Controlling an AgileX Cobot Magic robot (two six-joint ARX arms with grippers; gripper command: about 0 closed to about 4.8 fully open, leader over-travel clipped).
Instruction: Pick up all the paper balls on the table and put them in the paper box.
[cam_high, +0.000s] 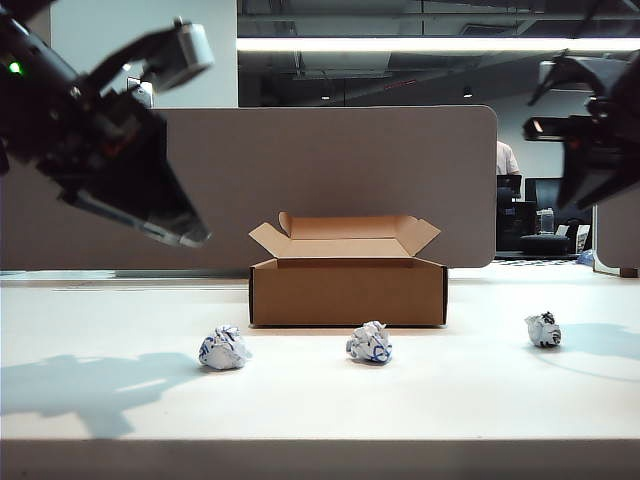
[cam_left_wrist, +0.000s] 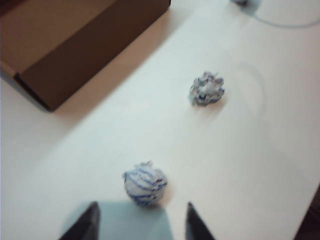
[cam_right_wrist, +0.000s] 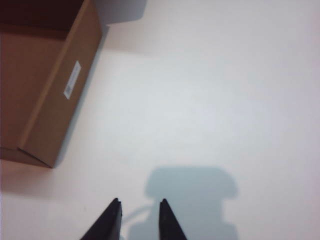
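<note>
Left arm: dark, upper left of the exterior view, slanting down toward the frame's middle, raised in the air. Left gripper: two dark fingertips at the lower edge of its wrist view, spread wide apart, nothing between them.

Right arm: dark, upper right edge of the exterior view, raised, largely cut off by the frame. Right gripper: fingertips at the lower edge of its wrist view, a narrow gap between them, nothing held.
</note>
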